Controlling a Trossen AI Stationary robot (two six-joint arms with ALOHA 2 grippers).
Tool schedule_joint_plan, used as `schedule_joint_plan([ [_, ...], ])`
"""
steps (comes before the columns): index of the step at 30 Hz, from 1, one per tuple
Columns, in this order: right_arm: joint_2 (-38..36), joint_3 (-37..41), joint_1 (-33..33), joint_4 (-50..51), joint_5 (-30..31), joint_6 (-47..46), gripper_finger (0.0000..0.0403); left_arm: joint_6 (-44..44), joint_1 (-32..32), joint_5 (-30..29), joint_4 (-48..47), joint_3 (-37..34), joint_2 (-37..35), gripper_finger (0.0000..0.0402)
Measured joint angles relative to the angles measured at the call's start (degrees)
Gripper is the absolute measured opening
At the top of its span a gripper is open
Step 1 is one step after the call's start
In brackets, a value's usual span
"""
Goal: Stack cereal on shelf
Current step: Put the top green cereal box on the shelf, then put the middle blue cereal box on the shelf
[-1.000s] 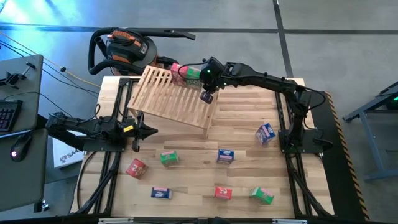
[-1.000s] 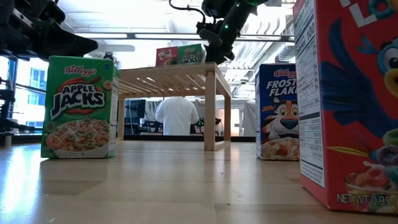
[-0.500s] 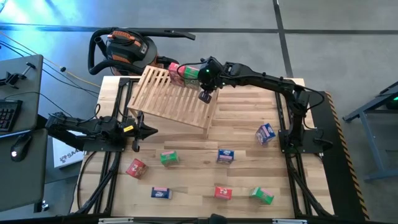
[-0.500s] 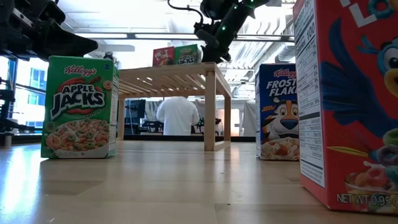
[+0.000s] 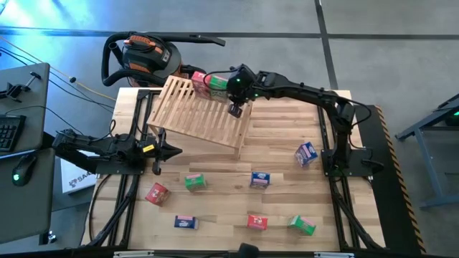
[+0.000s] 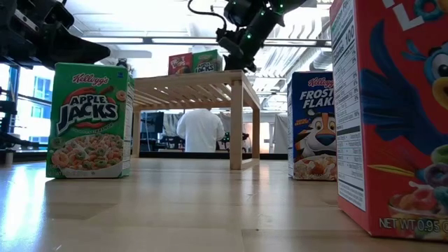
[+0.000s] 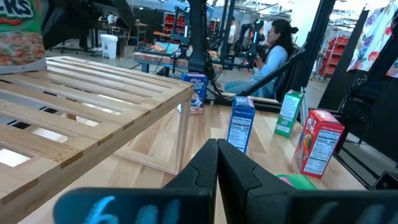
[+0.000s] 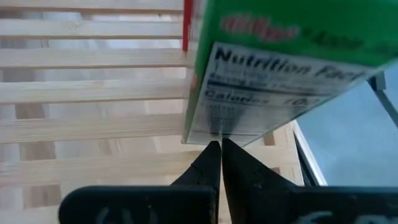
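Green cereal box (image 5: 219, 83) on shelf (image 5: 201, 115), upper centre; right hand (image 5: 234, 110) closed, empty, nudging it. Push slow toward red box (image 5: 199, 80), keep upright. Left hand (image 5: 159, 150) closed, idle, left.

Even overhead light on the table, strong backlight at table height.

Seen from above: evenly lit pale plank-patterned wooden tabletop (image 5: 280, 154), only short soft shadows, a blue glow on the grey floor at the upper left corner. At table height: bright ceiling lamps and windows behind, dark arms as near silhouettes, big red cardboard cereal box (image 6: 392, 112) very close and cut by the frame edge. On the right wrist: green cardboard cereal box (image 8: 273, 68) near the lens, blurred print.
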State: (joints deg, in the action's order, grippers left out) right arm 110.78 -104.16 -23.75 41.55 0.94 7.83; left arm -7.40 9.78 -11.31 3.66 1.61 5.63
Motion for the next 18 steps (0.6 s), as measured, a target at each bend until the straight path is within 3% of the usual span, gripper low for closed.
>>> schedule_joint_plan([
  [8,-0.6,0.0,0.1,0.7,2.4,1.4,0.0000,0.0,0.0,0.0,0.0,0.0,0.0,0.0000],
  [18,-8.6,-1.2,7.0,17.0,3.6,2.0,0.0000,1.4,0.0,0.0,0.0,0.0,0.0,0.0000],
])
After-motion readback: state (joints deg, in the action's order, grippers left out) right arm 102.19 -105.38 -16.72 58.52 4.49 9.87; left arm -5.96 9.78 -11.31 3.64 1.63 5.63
